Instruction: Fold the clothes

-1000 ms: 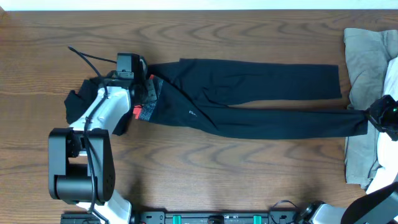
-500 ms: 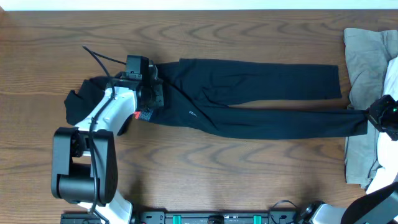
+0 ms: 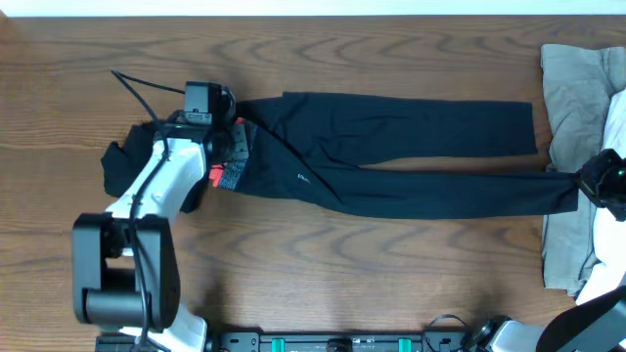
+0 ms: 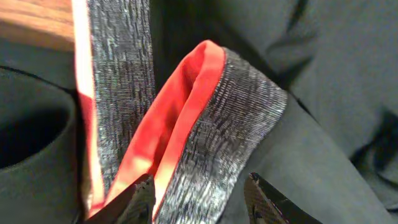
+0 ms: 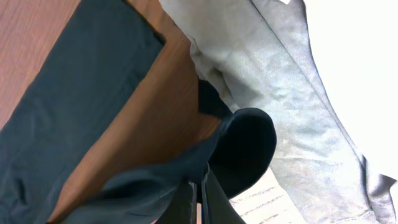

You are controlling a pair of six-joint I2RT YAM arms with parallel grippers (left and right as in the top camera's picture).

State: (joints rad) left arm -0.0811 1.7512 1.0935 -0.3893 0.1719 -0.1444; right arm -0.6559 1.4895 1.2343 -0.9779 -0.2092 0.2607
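Observation:
The black pants (image 3: 391,161) lie across the table, waist to the left and both legs running right. The grey waistband with its red-orange edge (image 3: 233,156) is folded up at the left end. My left gripper (image 3: 223,145) hovers over it. In the left wrist view the gripper (image 4: 199,194) is open, and the waistband (image 4: 211,124) rises between its two fingertips. My right gripper (image 3: 590,182) is shut on the hem of the lower pant leg at the far right. In the right wrist view the gripper (image 5: 201,186) pinches that black hem (image 5: 242,143).
A khaki garment (image 3: 572,93) and a white piece (image 3: 616,117) lie piled at the right edge under my right arm. Another black piece (image 3: 117,164) lies at the left, partly under my left arm. Wooden table (image 3: 323,254).
My left gripper went right over the waistband, then came back left to where it was a second ago, baring the grey and red band again. The right arm has not moved.

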